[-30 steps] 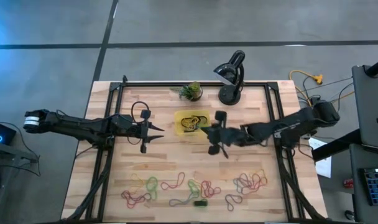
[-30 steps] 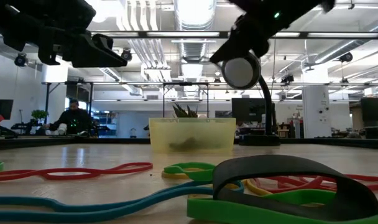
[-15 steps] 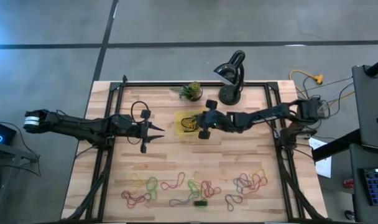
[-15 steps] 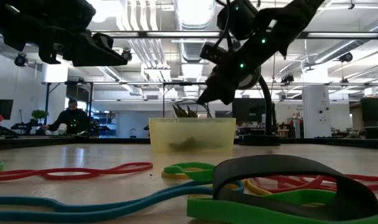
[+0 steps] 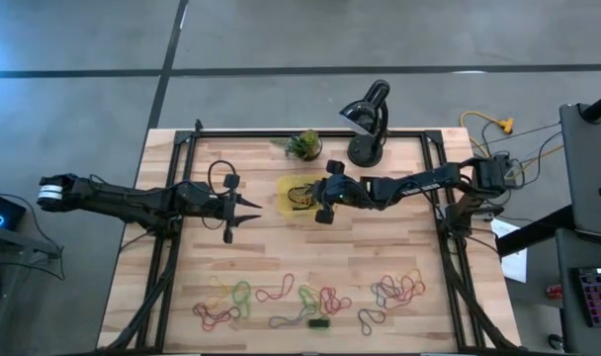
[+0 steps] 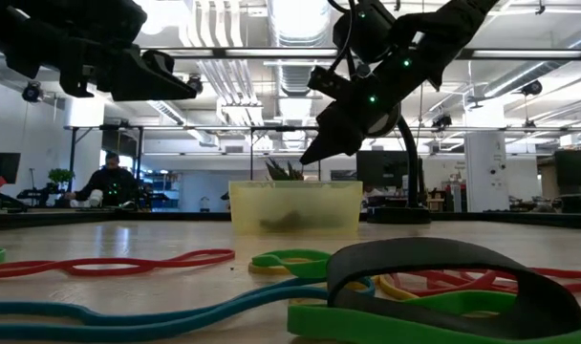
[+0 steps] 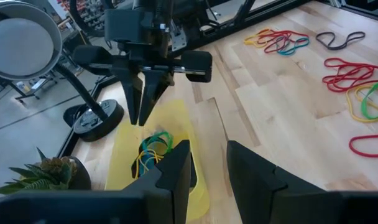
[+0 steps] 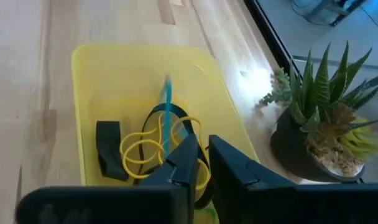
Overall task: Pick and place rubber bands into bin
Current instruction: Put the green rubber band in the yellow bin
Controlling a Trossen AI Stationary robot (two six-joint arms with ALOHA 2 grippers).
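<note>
Left gripper (image 5: 253,207) waits mid-table, fingers slightly apart, empty. The shallow translucent-yellow plastic bin (image 5: 286,201) already holds a few bands. Over it hangs the right gripper (image 8: 198,155), fingers opening and empty, a thin blue rubber band (image 8: 166,112) just released into the bin. Loose coloured rubber bands (image 5: 310,297): four clusters along the near edge.

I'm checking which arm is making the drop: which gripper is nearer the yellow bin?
Right. The right gripper hangs over the bin, fingers nearly shut and empty, a thin blue band just released from them. The left gripper waits open beside the bin, off its left edge.
</note>
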